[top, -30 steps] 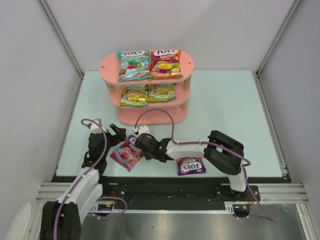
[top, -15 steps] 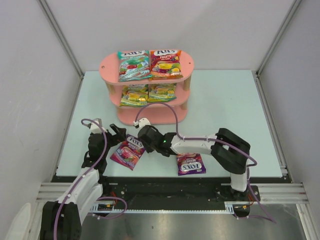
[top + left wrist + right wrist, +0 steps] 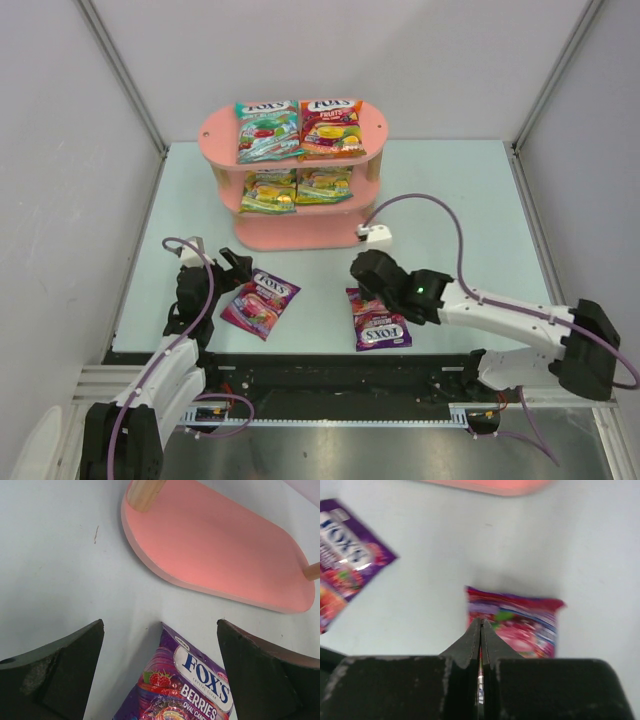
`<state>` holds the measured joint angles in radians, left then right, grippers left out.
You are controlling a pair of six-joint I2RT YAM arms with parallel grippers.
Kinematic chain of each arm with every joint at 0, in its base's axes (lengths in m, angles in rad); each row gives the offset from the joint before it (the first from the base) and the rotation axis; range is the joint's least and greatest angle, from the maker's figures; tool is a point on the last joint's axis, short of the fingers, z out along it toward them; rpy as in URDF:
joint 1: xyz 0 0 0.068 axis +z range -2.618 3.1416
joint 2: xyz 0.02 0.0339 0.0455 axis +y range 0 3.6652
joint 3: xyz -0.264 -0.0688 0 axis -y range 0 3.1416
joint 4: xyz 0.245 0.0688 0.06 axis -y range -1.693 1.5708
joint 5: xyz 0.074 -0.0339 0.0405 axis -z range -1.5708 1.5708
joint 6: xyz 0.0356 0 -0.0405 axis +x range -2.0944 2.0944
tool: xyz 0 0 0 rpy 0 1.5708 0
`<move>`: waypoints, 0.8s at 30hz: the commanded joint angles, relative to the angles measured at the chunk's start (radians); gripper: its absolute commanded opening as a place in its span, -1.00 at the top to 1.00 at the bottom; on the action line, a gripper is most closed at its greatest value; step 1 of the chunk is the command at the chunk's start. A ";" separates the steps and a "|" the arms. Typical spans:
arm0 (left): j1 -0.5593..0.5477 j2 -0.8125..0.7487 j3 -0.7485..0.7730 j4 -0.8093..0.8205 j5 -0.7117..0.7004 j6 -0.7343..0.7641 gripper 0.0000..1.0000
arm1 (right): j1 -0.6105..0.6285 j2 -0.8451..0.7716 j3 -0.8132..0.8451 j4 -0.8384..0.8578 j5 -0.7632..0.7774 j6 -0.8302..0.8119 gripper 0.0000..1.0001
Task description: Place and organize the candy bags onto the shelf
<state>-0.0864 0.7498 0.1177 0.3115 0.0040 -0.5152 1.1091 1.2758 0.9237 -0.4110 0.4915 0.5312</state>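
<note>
The right arm (image 3: 500, 312) reaches low from its base at the near right, stretched leftward across the pale mint surface (image 3: 450, 200). The left arm (image 3: 188, 305) stands folded at the near left, its wrist pointing toward the pink three-tier oval-board shelf (image 3: 300, 238).

There are six glossy flat FOX'S sweet packets. The teal packet (image 3: 268, 130) and the red-orange packet (image 3: 330, 125) lie side by side on the top tier. Two yellow-green packets (image 3: 268, 190) sit on the middle tier. The left purple packet (image 3: 258, 303) and the right purple packet (image 3: 378, 322) lie on the surface in front of the shelf, well apart.

The right end effector (image 3: 480, 622) has its fingers pressed together with only a thin slit between. Its tips are over the right purple packet's edge; they are well above it and do not touch it. The left end effector (image 3: 160, 625) is spread wide and grips nothing, with the left purple packet just ahead of its fingers.
</note>
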 commanded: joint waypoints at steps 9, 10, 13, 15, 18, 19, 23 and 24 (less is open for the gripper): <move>0.007 -0.007 0.017 0.024 0.002 -0.003 -1.00 | -0.136 -0.249 -0.241 -0.403 0.134 0.498 1.00; 0.008 -0.007 0.017 0.024 0.004 -0.003 -1.00 | -0.152 -0.260 -0.262 -0.397 0.124 0.509 1.00; 0.008 -0.006 0.017 0.024 0.004 -0.005 -1.00 | -0.204 -0.292 -0.325 -0.359 0.075 0.504 1.00; 0.008 -0.007 0.017 0.023 0.002 -0.005 -1.00 | -0.218 -0.293 -0.351 -0.339 0.041 0.492 1.00; 0.008 -0.007 0.017 0.021 0.004 -0.005 -0.99 | -0.222 -0.271 -0.393 -0.284 0.003 0.469 1.00; 0.008 -0.009 0.017 0.021 0.002 -0.005 -0.99 | -0.222 -0.256 -0.414 -0.264 -0.019 0.455 1.00; 0.008 -0.009 0.017 0.021 0.001 -0.005 -1.00 | -0.193 -0.191 -0.437 -0.206 -0.083 0.417 1.00; 0.008 -0.009 0.017 0.023 0.001 -0.005 -0.99 | -0.172 -0.184 -0.436 -0.200 -0.074 0.415 1.00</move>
<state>-0.0864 0.7498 0.1177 0.3115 0.0040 -0.5152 0.8967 1.0538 0.4957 -0.6872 0.4572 0.9642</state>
